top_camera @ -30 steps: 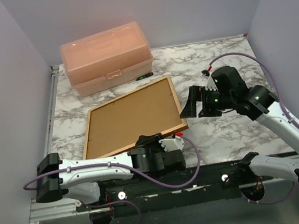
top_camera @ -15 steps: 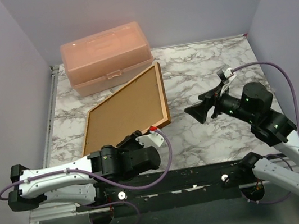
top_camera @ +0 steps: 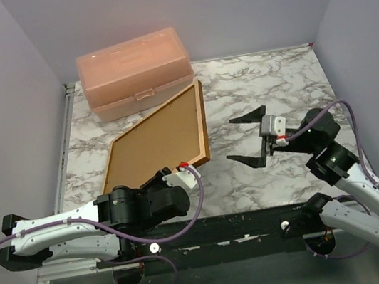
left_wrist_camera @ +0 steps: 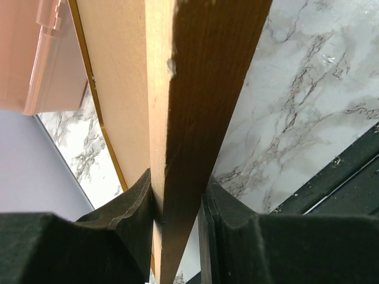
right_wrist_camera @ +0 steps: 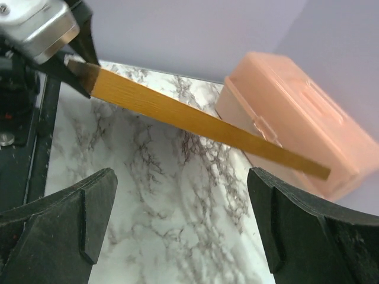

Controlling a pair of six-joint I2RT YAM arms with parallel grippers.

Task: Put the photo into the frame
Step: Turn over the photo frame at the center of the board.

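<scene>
The orange-brown wooden frame [top_camera: 157,141] stands tilted up on its left edge, its brown back panel facing the camera. My left gripper [top_camera: 180,172] is shut on the frame's near right corner and holds that side raised; in the left wrist view the frame's edge [left_wrist_camera: 189,118] sits clamped between both fingers. My right gripper [top_camera: 246,136] is open and empty, to the right of the raised frame, apart from it. The right wrist view shows the frame's edge [right_wrist_camera: 201,121] as a slanted bar above the marble. The photo is not in view.
A pink plastic box [top_camera: 135,73] stands at the back left, just behind the frame, also in the right wrist view [right_wrist_camera: 296,121]. The marble tabletop [top_camera: 274,85] lies between purple walls. A black rail [top_camera: 260,221] runs along the near edge.
My left gripper has lifted the frame's already tilted right side a little higher. My right arm has risen and its open gripper has turned.
</scene>
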